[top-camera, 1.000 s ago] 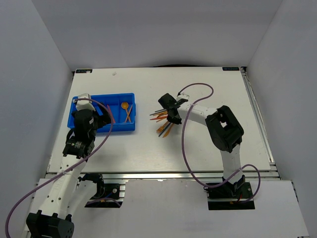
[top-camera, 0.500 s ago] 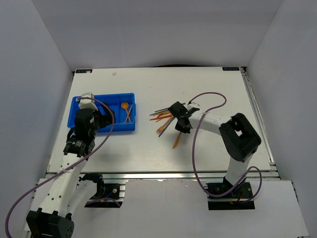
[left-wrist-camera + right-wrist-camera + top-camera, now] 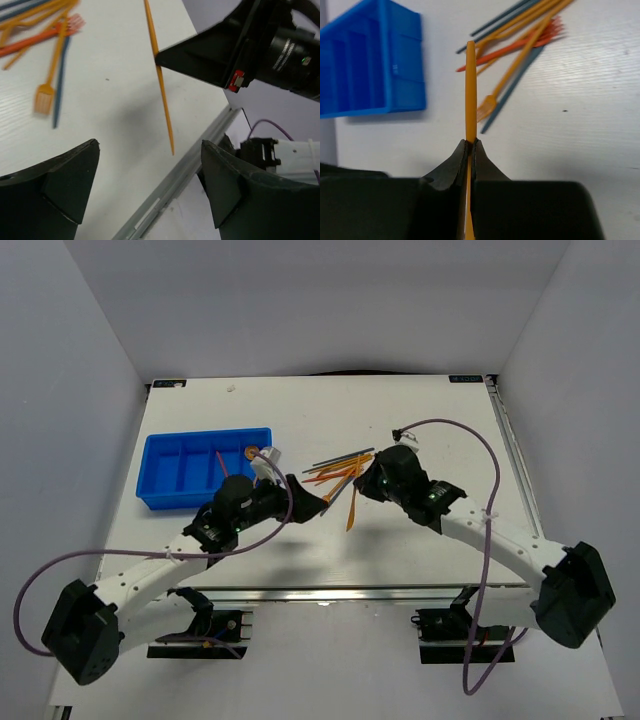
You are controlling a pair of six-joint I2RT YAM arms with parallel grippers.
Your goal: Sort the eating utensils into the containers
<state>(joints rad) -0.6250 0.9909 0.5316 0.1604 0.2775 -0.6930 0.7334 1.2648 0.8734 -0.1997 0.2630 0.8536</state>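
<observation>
The right jaws are pinched tight on an orange stick [image 3: 470, 90], gripping it partway along so that it slants with its free end towards the near edge of the white surface [image 3: 420, 410]. Just left of it the left jaws gape wide, holding nothing. Just beyond both lies the loose pile of utensils [image 3: 335, 470], orange, red and dark sticks and forks crossing one another. The blue tray [image 3: 160, 502] sits to the far left, an orange spoon [image 3: 252, 452] in its rightmost compartment.
</observation>
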